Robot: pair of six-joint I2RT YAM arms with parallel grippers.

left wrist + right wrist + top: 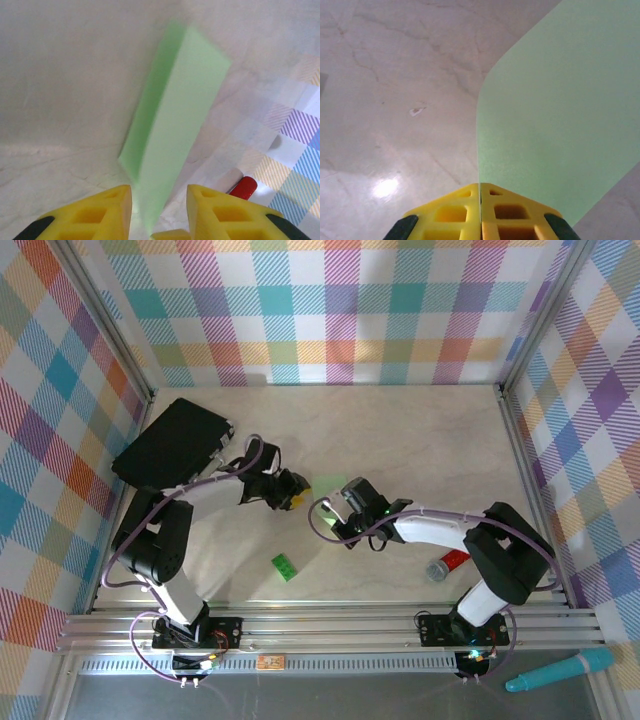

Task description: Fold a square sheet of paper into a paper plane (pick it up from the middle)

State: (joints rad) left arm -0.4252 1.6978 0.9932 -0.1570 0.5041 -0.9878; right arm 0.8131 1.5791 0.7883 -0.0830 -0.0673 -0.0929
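Note:
The square sheet of paper (180, 115) is pale green, folded over and lifted off the table between the two arms. In the top view it is a faint green patch (325, 483). My right gripper (480, 186) is shut, its yellow fingers pressed together on the paper's edge (560, 115), which fans out to the right. My left gripper (159, 192) is open; the lower end of the folded paper hangs between its fingers, close to the left finger (112, 205), with a gap to the right one. From above, the left gripper (293, 490) and right gripper (343, 502) face each other mid-table.
A small bright-green brick (285, 567) lies near the front. A red-and-grey marker (447, 565) rests by the right arm's base, its red end in the left wrist view (243, 187). A black flat box (172, 445) sits at the left. Checked walls enclose the table.

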